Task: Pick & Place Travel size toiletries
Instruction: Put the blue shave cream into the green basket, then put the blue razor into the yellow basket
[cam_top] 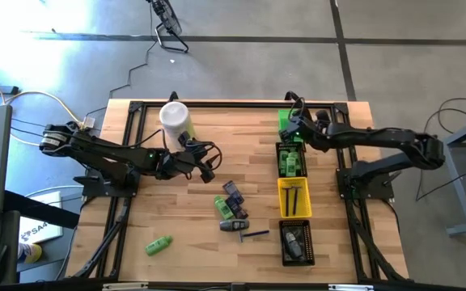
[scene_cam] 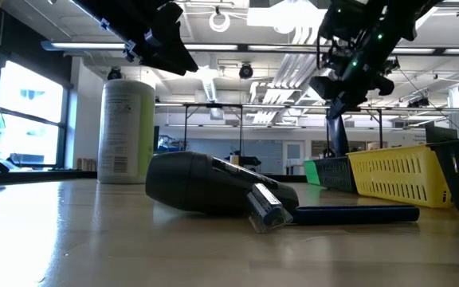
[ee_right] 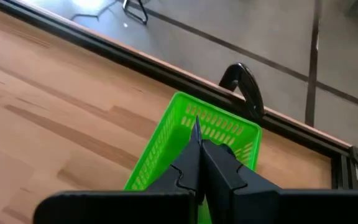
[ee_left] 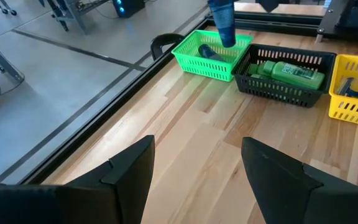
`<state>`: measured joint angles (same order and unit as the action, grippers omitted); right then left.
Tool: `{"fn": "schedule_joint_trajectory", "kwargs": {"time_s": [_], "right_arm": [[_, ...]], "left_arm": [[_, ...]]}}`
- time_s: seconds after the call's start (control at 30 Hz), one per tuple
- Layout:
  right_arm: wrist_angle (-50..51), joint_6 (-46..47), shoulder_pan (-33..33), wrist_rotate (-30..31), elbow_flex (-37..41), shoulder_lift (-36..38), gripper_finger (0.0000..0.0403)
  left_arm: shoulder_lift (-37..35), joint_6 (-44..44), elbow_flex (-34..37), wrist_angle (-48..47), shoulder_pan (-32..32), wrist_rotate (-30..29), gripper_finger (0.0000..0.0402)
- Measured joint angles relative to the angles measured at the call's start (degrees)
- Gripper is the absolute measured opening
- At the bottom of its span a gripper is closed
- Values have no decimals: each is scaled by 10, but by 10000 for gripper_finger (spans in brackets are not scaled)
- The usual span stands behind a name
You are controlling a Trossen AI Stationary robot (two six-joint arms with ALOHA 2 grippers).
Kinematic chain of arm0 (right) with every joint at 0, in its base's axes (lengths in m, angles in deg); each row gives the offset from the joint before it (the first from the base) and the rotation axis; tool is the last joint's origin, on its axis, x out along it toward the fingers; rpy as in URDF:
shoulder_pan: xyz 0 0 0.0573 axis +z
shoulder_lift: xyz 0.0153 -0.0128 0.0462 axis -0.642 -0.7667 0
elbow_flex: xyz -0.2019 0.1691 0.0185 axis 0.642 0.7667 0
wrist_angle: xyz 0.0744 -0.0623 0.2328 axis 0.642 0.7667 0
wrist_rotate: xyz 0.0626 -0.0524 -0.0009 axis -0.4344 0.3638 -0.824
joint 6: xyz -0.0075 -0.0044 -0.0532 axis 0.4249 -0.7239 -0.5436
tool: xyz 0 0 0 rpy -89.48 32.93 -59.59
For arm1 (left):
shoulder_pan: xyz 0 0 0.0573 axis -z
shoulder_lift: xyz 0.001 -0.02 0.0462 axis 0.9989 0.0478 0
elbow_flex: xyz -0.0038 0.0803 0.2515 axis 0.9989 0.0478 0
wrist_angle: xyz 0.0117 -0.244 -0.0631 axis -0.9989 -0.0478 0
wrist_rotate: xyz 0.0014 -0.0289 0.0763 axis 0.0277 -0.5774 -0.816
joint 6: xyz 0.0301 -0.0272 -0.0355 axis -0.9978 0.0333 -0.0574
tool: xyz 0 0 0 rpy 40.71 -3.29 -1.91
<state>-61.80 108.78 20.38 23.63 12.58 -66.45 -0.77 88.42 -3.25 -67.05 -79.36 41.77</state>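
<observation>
— Where are we, then?
— A robotics lab or workshop, by the look of it: a butcher-block table (cam_top: 217, 242) framed in black rails, standing on a bare concrete floor (cam_top: 241, 48) with cables (cam_top: 23, 101) trailing across it.
— And behind the table?
— A big open hall, exposed ceiling pipes (scene_cam: 285, 60) and strip lights overhead, tall windows (scene_cam: 22, 119) on one side, more metal-framed rigs (scene_cam: 213, 127) beyond.

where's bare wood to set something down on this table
Free: the wide strip between the tall pale-green canister with white lid and the row of small plastic bins, and the left front area around the lone bright green bottle. Crowded: the pile of small tubes and bottles beside the bins.
</observation>
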Motion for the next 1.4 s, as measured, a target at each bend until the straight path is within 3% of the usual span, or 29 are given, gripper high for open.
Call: {"fn": "schedule_joint_trajectory", "kwargs": {"time_s": [0.17, 0.4, 0.73, 0.87, 1.1, 1.4], "right_arm": [[0, -1, -20, -37, 0, -18, 4], [0, -1, -35, -40, 0, -22, 18], [-8, -2, -35, -15, 0, -22, 152], [-43, -32, -34, -14, 0, -22, 180], [-115, -92, -11, -34, 0, -21, 161], [-185, -126, 42, -180, 0, -18, 100]], "left_arm": [[0, 0, 0, 0, 0, 0, 235], [0, 0, 0, -1, 0, 1, 235], [0, 0, 0, -1, 0, 1, 235], [0, 0, 0, -1, 0, 1, 235], [0, 0, 0, -1, 0, 1, 235], [0, 0, 0, -1, 0, 1, 235]]}}
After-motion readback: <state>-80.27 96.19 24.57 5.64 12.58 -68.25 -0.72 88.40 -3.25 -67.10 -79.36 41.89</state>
